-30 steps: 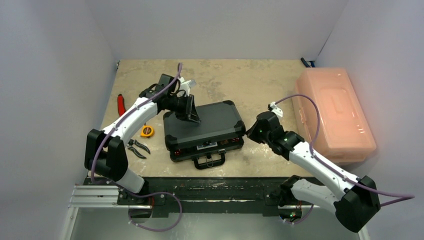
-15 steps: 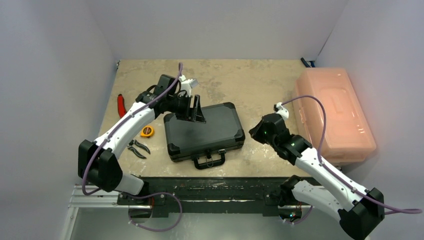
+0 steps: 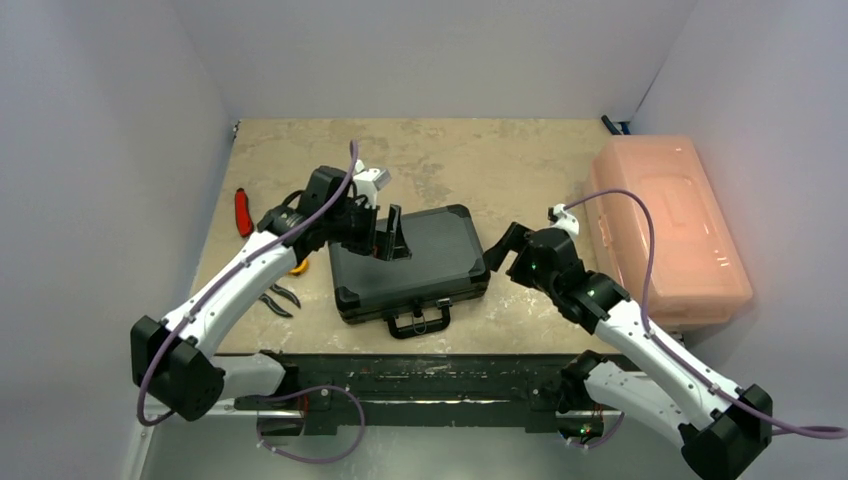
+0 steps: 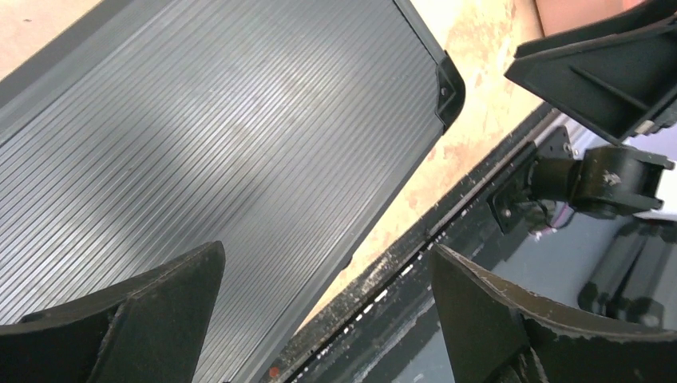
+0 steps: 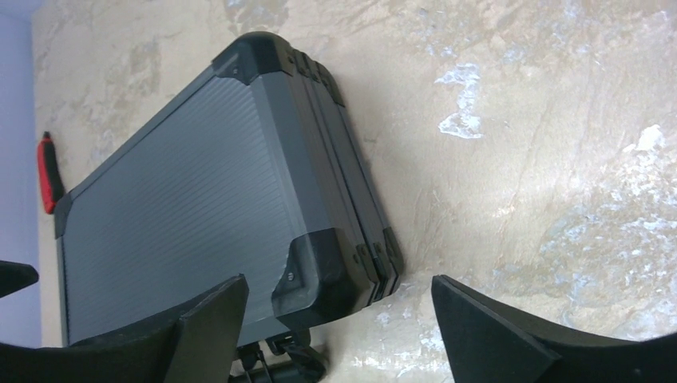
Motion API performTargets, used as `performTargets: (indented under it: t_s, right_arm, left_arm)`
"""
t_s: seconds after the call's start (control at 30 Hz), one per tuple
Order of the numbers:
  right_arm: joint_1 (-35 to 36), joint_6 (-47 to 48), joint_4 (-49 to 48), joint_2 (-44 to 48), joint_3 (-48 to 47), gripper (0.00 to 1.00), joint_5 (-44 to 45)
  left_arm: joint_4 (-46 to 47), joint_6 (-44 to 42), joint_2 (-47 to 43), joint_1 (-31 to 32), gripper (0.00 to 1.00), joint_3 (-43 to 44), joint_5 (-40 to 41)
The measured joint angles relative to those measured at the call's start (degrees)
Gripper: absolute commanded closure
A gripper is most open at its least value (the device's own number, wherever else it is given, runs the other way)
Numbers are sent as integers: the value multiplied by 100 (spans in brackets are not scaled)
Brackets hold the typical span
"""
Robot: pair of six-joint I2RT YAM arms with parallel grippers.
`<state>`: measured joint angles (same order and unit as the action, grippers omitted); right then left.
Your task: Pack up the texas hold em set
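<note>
The black ribbed case (image 3: 430,262) of the texas hold em set lies flat on the table with its lid down and its handle (image 3: 418,322) toward the arms. My left gripper (image 3: 386,234) hovers over the lid's back-left part, open, with nothing between its fingers. In the left wrist view the ribbed lid (image 4: 199,144) fills much of the frame beyond the left gripper (image 4: 327,251). My right gripper (image 3: 503,246) stands just right of the case, open and empty. In the right wrist view the right gripper (image 5: 339,281) frames the case's (image 5: 176,199) near corner without touching it.
A large translucent pink bin (image 3: 665,225) stands closed at the right edge. Left of the case lie black-handled pliers (image 3: 275,298), a yellow tape measure (image 3: 298,266) partly under my left arm, and a red-handled tool (image 3: 242,210). Bare table lies behind the case.
The lid was ajar a second ago and now lies flat. Both grippers went from shut to open. The left one lifted off the lid and the right one drew slightly away.
</note>
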<state>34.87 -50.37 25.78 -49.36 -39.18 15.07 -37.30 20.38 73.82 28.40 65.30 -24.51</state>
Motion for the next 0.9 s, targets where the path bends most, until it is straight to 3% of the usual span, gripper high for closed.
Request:
performTargets:
  t_s: [0.2,0.53,0.9]
  right_arm:
    - [0,227,-304,262,129,5,-299]
    - [166,361,-990,680,1005,14,-1047]
    - [1381,275,-1827,461,1532,36,-1150]
  left_arm:
    - [245,374,-796,11,1,-457,522]
    - [446,553,-881,31,45,-566,861]
    - [684,404,-833,551,75,-1049,872]
